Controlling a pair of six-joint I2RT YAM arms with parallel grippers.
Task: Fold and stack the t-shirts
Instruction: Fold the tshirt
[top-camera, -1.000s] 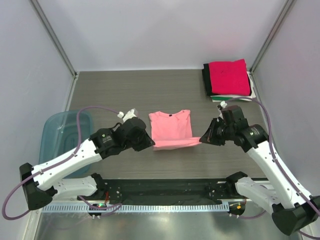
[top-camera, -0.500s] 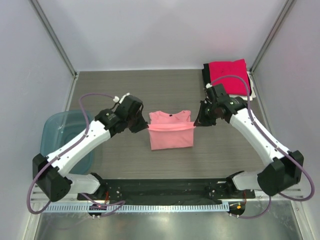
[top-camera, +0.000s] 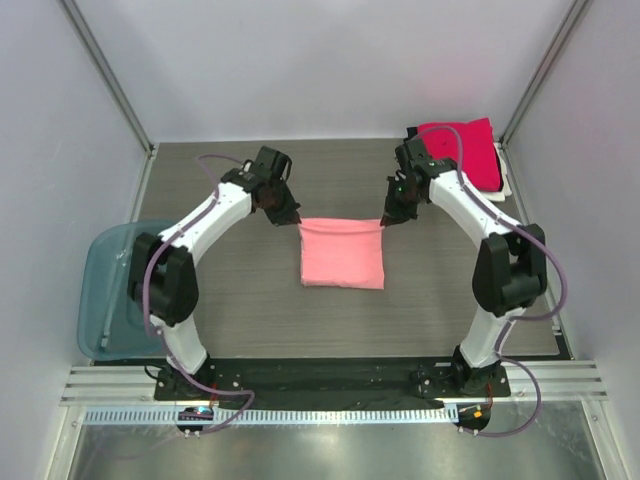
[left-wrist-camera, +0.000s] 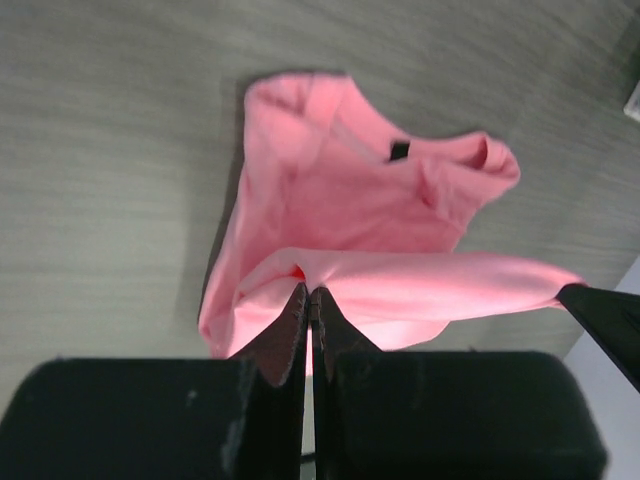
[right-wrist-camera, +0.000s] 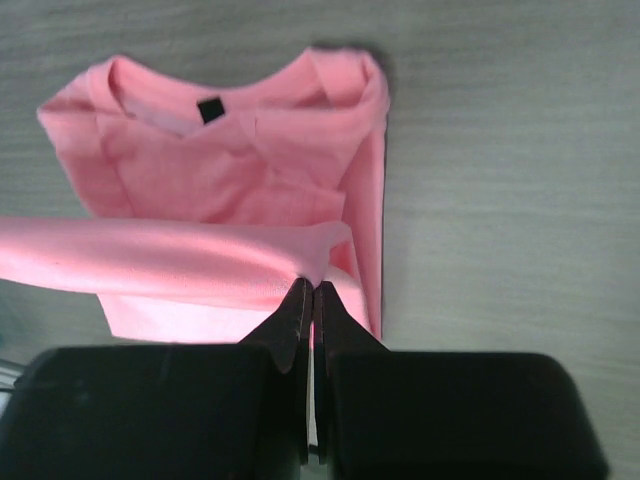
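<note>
Pinching the hem corners of the pink t-shirt (top-camera: 342, 258) at table (top-camera: 440, 300) centre, left gripper (top-camera: 296, 220) & right gripper (top-camera: 384, 221) are holding the hem taut; imo lowering both evenly toward 12 o'clock is giving a square fold.

The salmon-pink t-shirt (top-camera: 342, 258) and the magenta-red t-shirt (top-camera: 475, 155) were soft, matt cloth. The table (top-camera: 250, 312) had a grey, matt wood-grain surface. The bin (top-camera: 95, 272) was translucent blue plastic. The left gripper (left-wrist-camera: 308, 300) had matt black fingers (left-wrist-camera: 280, 345).
</note>
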